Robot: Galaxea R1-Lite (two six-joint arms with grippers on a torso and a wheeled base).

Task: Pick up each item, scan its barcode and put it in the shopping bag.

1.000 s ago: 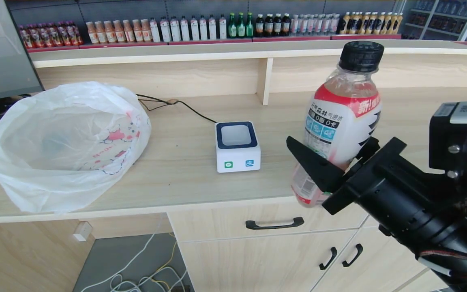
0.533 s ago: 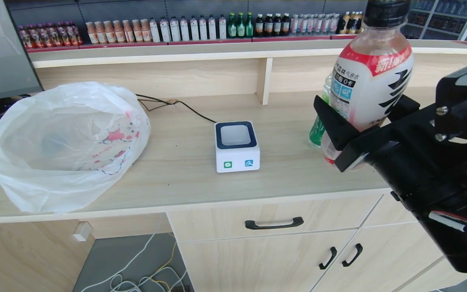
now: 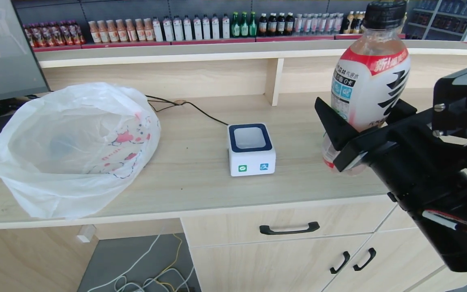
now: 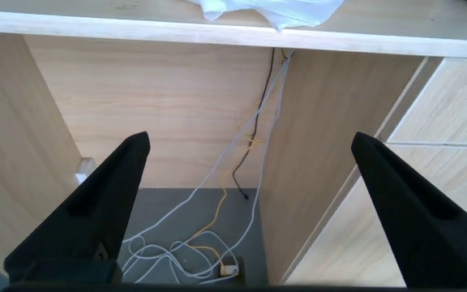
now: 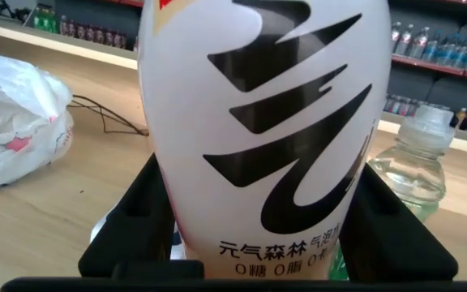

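Note:
A drink bottle point(image 3: 369, 77) with a black cap and a red-and-white label stands upright in my right gripper point(image 3: 365, 121), which is shut on its lower half above the counter's right side. Up close, the bottle point(image 5: 266, 138) sits between the black fingers point(image 5: 140, 223). The white barcode scanner point(image 3: 251, 149) with a dark blue rim sits mid-counter, left of the bottle. The white plastic shopping bag point(image 3: 75, 146) lies open at the counter's left. My left gripper point(image 4: 250, 211) is open in front of the counter edge, over floor cables.
A clear bottle with a green label point(image 5: 416, 166) stands on the counter behind the held one. A black cable point(image 3: 193, 107) runs from the scanner to the back wall. A raised shelf point(image 3: 233, 48) with rows of drinks runs along the back. Drawers point(image 3: 289, 230) are under the counter.
My right gripper has lifted the bottle up and to the right and turned it more upright. The head camera has shifted a little, so the whole scene sits slightly further right.

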